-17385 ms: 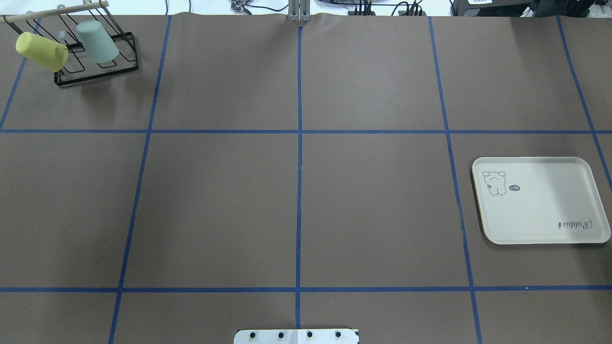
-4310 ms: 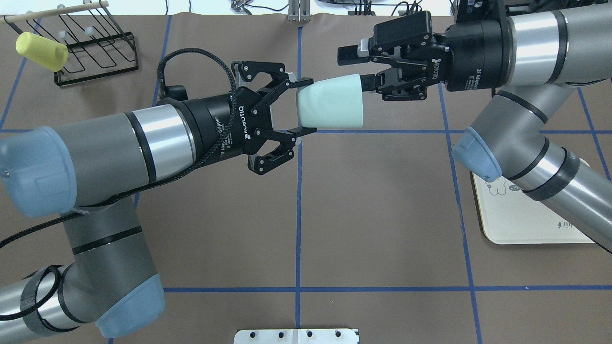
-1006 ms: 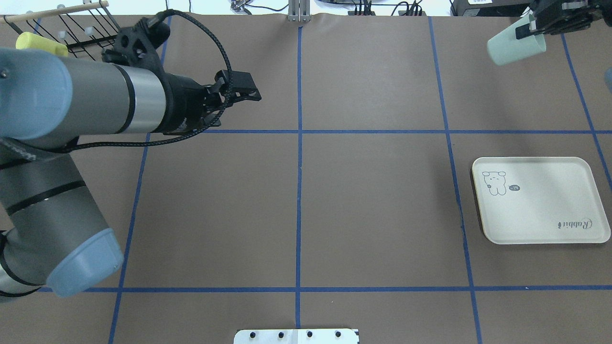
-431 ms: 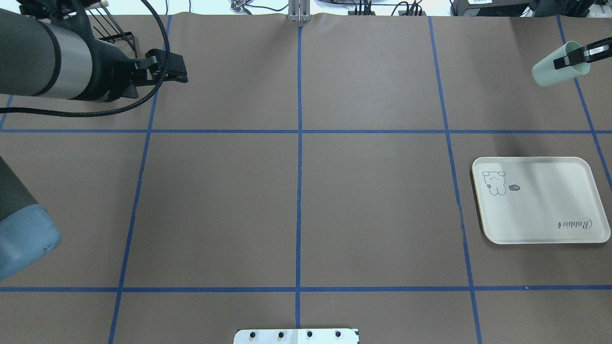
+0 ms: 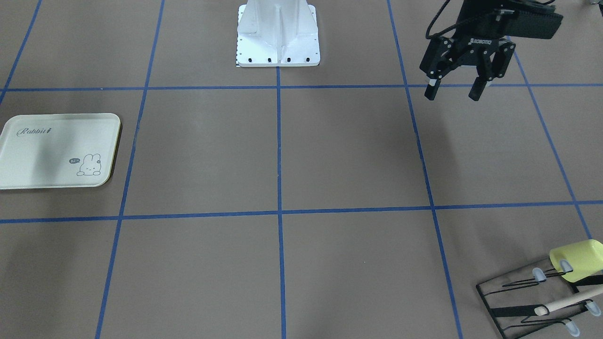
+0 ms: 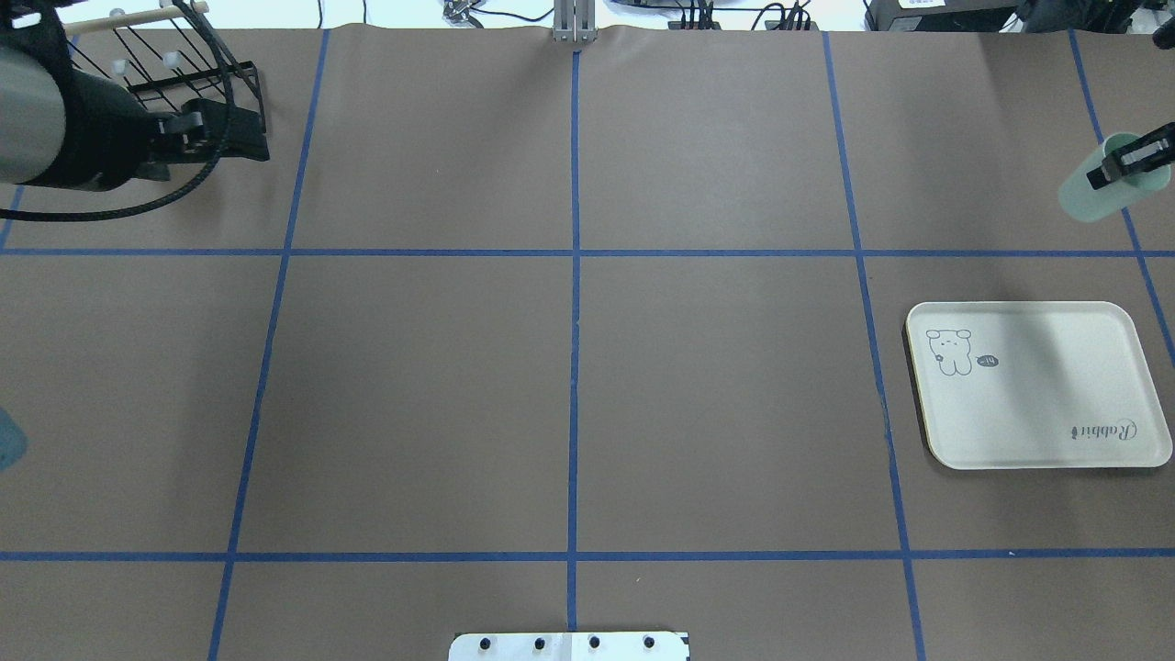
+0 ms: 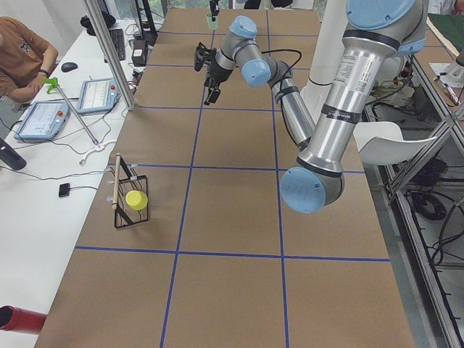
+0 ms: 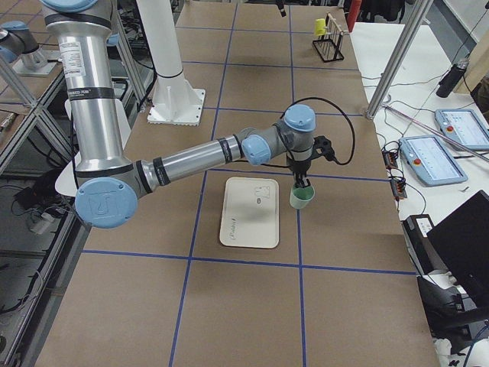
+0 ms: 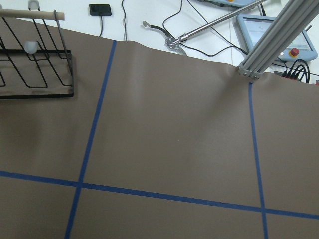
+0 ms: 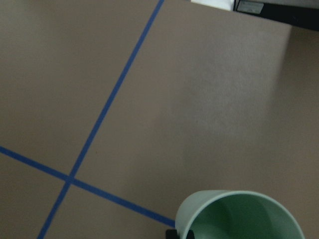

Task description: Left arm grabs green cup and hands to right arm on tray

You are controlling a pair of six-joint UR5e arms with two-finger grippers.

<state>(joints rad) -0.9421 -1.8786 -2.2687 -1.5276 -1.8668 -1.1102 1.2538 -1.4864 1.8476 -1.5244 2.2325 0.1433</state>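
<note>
The green cup (image 6: 1092, 195) hangs in the air at the far right, beyond the far edge of the tray (image 6: 1037, 413), mouth up and tilted. My right gripper (image 6: 1127, 162) is shut on its rim, one finger outside the wall. The exterior right view shows the cup (image 8: 302, 198) held low, just beside the tray (image 8: 248, 218). The right wrist view shows the cup's open mouth (image 10: 239, 216) over bare table. My left gripper (image 5: 451, 93) is open and empty, raised over the table's left side, near the rack (image 6: 197, 69).
A yellow cup (image 5: 577, 259) sits on the black wire rack (image 5: 527, 301) with a wooden bar at the far left corner. Blue tape lines divide the brown table. The robot's white base (image 5: 278, 33) stands at the near middle edge.
The right gripper has carried the green cup further right and nearer the tray. The left arm has drawn back to the left, towards the rack.
</note>
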